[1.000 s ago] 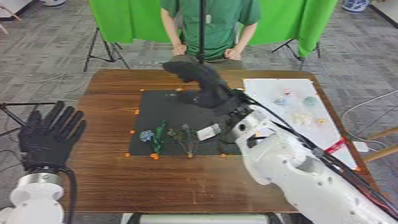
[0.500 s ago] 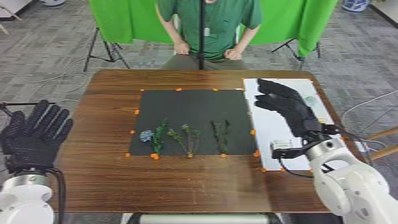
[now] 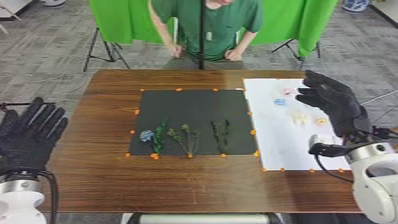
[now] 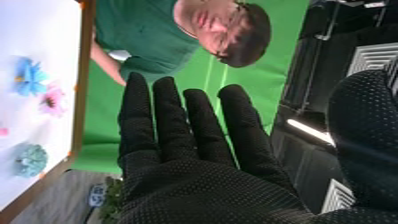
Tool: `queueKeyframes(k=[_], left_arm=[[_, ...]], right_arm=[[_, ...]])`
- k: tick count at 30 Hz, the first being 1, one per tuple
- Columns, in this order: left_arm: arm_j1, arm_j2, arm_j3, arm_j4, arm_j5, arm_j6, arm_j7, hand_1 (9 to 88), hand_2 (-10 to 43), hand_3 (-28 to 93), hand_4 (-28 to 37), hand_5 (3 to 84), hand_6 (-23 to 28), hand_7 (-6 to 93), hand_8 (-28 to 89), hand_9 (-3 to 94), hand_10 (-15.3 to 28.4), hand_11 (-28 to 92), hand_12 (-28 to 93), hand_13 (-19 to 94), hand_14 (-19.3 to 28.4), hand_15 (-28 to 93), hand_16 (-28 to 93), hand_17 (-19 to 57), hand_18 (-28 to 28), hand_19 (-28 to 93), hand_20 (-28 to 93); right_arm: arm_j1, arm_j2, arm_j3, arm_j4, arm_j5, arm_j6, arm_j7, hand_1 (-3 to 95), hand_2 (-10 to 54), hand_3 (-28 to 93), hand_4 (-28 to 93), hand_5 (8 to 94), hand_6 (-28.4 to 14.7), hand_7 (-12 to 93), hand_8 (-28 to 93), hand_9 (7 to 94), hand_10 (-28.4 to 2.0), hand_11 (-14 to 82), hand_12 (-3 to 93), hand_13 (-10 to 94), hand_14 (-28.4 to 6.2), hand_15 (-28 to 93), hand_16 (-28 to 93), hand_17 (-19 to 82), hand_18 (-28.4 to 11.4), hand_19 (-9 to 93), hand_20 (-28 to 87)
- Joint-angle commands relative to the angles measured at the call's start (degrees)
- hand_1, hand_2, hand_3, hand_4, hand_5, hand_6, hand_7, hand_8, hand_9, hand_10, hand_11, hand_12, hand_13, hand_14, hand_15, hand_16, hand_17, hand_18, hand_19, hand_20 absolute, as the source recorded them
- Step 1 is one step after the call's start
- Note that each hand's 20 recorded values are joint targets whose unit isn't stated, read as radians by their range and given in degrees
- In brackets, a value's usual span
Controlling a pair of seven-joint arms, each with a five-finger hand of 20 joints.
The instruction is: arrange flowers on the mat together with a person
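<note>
Greenery laid along the near side of the square black mat [image 3: 187, 107]: a pale blue clustered flower [image 3: 147, 136] beside an upright-laid leafy green sprig [image 3: 159, 137], thin branching green stems [image 3: 186, 136] in the middle, a pair of dark green sprigs [image 3: 221, 135] on the right. Over on the long white sheet [image 3: 284, 152], the loose blooms: a bright blue flower head [image 4: 31, 77], a pink flower head [image 4: 51, 100] right next to it, and a ruffled teal flower head [image 4: 32, 160].

And the black-gloved right hand [image 3: 339, 102]? Up over the sheet's outer side, fingers straight and slightly apart, nothing in them. The black-gloved left hand [image 3: 31, 137] is spread flat, empty, off the table's left side (a fine seat for the show!).

Looks like we're between placements, the greenery down, the blooms to come. The next move wants one bloom singled out, a low approach, then a gentle pinch that spares the petals and its neighbour.
</note>
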Motion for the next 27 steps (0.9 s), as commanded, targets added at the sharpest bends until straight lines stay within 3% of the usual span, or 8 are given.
queueKeyframes(k=[1, 5, 8, 12, 19, 22, 24, 27], left_arm=[[0.84, 0.18, -0.42, -0.98, -3.2, 0.95, 1.58, 23.4, 15.2, 75, -28.3, 43.9, 8.5, 12.8, -9, 36.5, 15.3, 19, 9, 27, 14.7, 31, -7, -6.2, 14.8, 36, 13], [0.26, 0.97, 0.25, -0.88, -3.04, 0.68, 1.7, 23.4, 15.2, 75, -28.3, 44.0, 8.5, 12.7, -9, 36.7, 15.2, 19, 9, 27, 14.8, 31, -7, -6.1, 14.7, 36, 13], [0.3, 0.63, 0.79, -0.86, -5.06, 0.6, 2.44, 22.2, 16.2, 74, -28.3, 44.2, 8.6, 12.7, -9, 36.7, 15.3, 19, 9, 27, 14.8, 31, -7, -6.1, 14.7, 36, 13], [1.37, 0.38, -0.11, -1.09, -4.79, 1.67, 3.06, 19.9, 18.4, 72, -28.3, 44.3, 8.7, 12.3, -9, 36.8, 15.3, 19, 9, 27, 14.9, 31, -7, -6.1, 14.8, 36, 13], [1.29, 0.66, -0.3, -1.17, -4.99, 1.48, 2.79, 20.1, 17.9, 74, -28.3, 44.5, 8.7, 12.3, -9, 37.1, 15.5, 19, 9, 28, 15.0, 31, -7, -6.2, 14.9, 37, 13], [0.92, 0.67, -0.05, -0.86, -5.98, 1.75, 3.12, 20.4, 17.8, 74, -28.3, 44.5, 8.7, 12.4, -9, 37.2, 15.4, 19, 9, 28, 15.0, 31, -7, -6.2, 14.9, 37, 13], [0.81, 0.82, 0.43, -0.82, -7.47, 1.66, 3.33, 20.5, 18.2, 73, -28.3, 44.6, 8.8, 12.3, -9, 37.2, 15.5, 19, 9, 28, 15.0, 31, -7, -6.2, 14.9, 37, 13], [0.13, 1.24, 1.08, -0.57, -7.28, 1.63, 3.29, 20.2, 19.4, 71, -28.3, 44.7, 8.8, 12.2, -9, 37.2, 15.5, 19, 9, 28, 15.1, 31, -7, -6.2, 14.9, 37, 13]], right_arm=[[-2.57, -1.16, 1.76, -1.3, 0.49, 0.74, -1.04, 18.9, 4.5, 75, -21, 35.6, -7.6, 6, -7, 33.3, -15.3, 2.2, 16.2, 31, -14.1, 7, 28, 16, -16.1, 29, 17], [-4.71, -1.5, 4.5, -2.04, 0.65, -0.72, -1.88, 18.9, 4.6, 75, -21, 36.5, -7.3, 6, -7, 33.7, -15.4, 2.4, 16.2, 31, -14.1, 7, 28, 16, -16.0, 29, 17], [-4.25, -1.91, 3.45, -1.83, 1.34, 0.18, -2.29, 19.0, 4.6, 75, -21, 37.1, -6.9, 7, -7, 33.9, -15.4, 2.5, 16.2, 32, -14.1, 7, 28, 16, -16.0, 29, 17], [-2.21, -0.98, 1.48, -1.48, 0.27, -0.14, -1.06, 19.1, 4.7, 75, -21, 37.2, -6.3, 8, -7, 33.9, -15.2, 2.5, 16.1, 32, -14.3, 7, 28, 16, -16.0, 29, 17], [-0.58, -0.8, -0.54, -1.24, 0.09, 1.13, -0.98, 19.3, 4.9, 74, -21, 37.2, -6.1, 8, -7, 33.9, -15.5, 2.5, 16.1, 32, -14.4, 7, 28, 16, -16.1, 29, 18], [-2.95, -1.83, 2.04, -1.64, -0.48, -1.7, -0.98, 19.4, 4.9, 74, -21, 37.2, -6.1, 8, -7, 33.8, -15.5, 2.6, 16.2, 32, -14.4, 7, 28, 16, -16.1, 29, 18], [-3.61, -2.02, 2.87, -1.91, -0.46, -1.86, -1.16, 19.6, 4.9, 74, -21, 37.2, -6.0, 8, -7, 33.8, -15.7, 2.6, 16.2, 32, -14.4, 7, 28, 16, -16.2, 29, 18], [-4.22, -1.85, 4.01, -2.16, -0.16, -0.91, -1.93, 19.8, 5.0, 74, -21, 37.2, -6.0, 8, -7, 33.7, -16.1, 2.5, 16.2, 32, -14.4, 7, 28, 16, -16.3, 29, 18]])
